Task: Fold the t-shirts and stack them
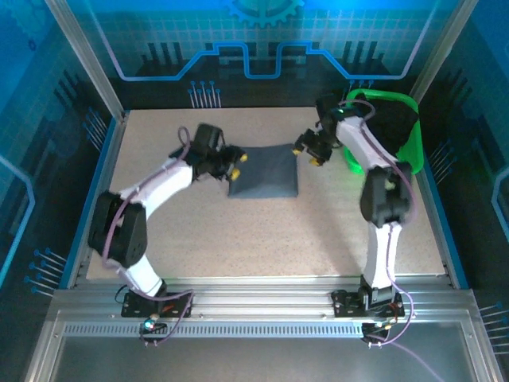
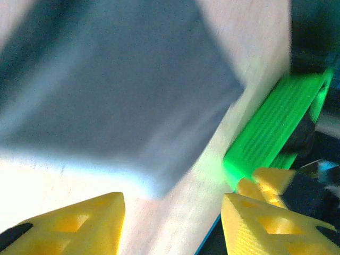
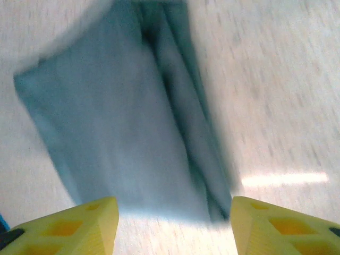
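The slate-grey t-shirt lies folded into a rough rectangle on the speckled desk, about midway between the two arms and toward the far half of the surface.

The left end effector sits just beside the shirt's left edge, near its far corner. In the left wrist view its yellow fingers are spread apart with nothing between them. It is released, and the grey shirt spreads out ahead of it, blurred.

The right end effector hangs near the shirt's far right corner. From its own camera it is likewise released, its fingers parted and gripping nothing, with the folded shirt lying beyond them and a layered fold visible along one side.

The green plastic basket stands at the far right of the desk, partly behind the right arm, and shows as a ribbed green wall in the left wrist view. A black mass fills it — too dark to tell what it is.
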### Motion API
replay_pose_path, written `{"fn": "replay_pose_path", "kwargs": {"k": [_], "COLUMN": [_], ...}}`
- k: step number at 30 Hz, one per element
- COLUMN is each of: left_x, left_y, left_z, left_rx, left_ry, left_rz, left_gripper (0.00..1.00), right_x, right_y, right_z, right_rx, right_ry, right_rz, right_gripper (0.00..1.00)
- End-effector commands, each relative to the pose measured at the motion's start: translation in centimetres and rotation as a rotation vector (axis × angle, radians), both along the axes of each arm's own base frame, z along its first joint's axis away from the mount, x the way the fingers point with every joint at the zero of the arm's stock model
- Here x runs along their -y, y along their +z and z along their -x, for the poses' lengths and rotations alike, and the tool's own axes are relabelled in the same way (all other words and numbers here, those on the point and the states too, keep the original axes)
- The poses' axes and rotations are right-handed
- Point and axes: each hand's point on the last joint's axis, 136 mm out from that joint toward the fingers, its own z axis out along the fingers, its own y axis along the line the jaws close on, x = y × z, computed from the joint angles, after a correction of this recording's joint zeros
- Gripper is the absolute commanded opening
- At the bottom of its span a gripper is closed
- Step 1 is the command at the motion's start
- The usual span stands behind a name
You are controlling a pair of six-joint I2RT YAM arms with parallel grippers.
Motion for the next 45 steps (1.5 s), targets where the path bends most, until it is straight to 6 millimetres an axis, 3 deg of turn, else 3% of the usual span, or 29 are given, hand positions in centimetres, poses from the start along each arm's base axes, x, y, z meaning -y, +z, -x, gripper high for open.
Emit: {"fn": "replay_pose_path", "kwargs": {"k": [1,5,8,16,18,22,24,27,34,40,45], "left_x": [3.2,8.7,11.2,12.4,12.4,10.9,9.3,5.6,-6.8,-17.7,-25.0], "left_y": [-1.8,-3.9,-5.6,-9.8,-10.9,-13.0,-13.4,-12.6,-10.0,-7.6,-7.3], "left_z": [2.7,1.8,0.5,-1.9,-2.6,-3.7,-4.4,-6.0,-9.1,-14.1,-18.4], "left_rx": [-0.013,-0.005,-0.018,-0.067,-0.07,-0.069,-0.056,-0.017,0.081,0.211,0.283], "left_ry": [0.112,0.127,0.166,0.372,0.4,0.489,0.53,0.53,0.409,0.292,0.221], "left_rz": [0.084,0.195,0.23,0.242,0.233,0.204,0.206,0.194,0.104,0.018,-0.028], "left_gripper": [0.6,0.69,0.69,0.65,0.58,0.14,0.01,0.0,0.0,0.0,0.0], "right_x": [-1.4,-0.5,0.6,2.8,3.0,3.1,3.0,3.0,2.7,1.7,0.1], "right_y": [5.2,5.8,5.6,6.0,5.9,5.6,5.5,5.4,5.1,4.5,5.0], "right_z": [2.2,7.3,9.7,12.7,13.1,13.8,13.8,13.8,13.2,12.4,11.6], "right_rx": [0.294,0.372,0.361,0.358,0.35,0.338,0.334,0.329,0.325,0.311,0.333], "right_ry": [0.052,0.054,0.027,-0.004,-0.003,-0.003,-0.005,-0.01,-0.012,0.026,0.087], "right_rz": [-0.139,-0.206,-0.239,-0.237,-0.236,-0.234,-0.243,-0.247,-0.25,-0.219,-0.219], "right_gripper": [0.61,0.65,0.65,0.64,0.64,0.64,0.63,0.62,0.61,0.61,0.61]}}
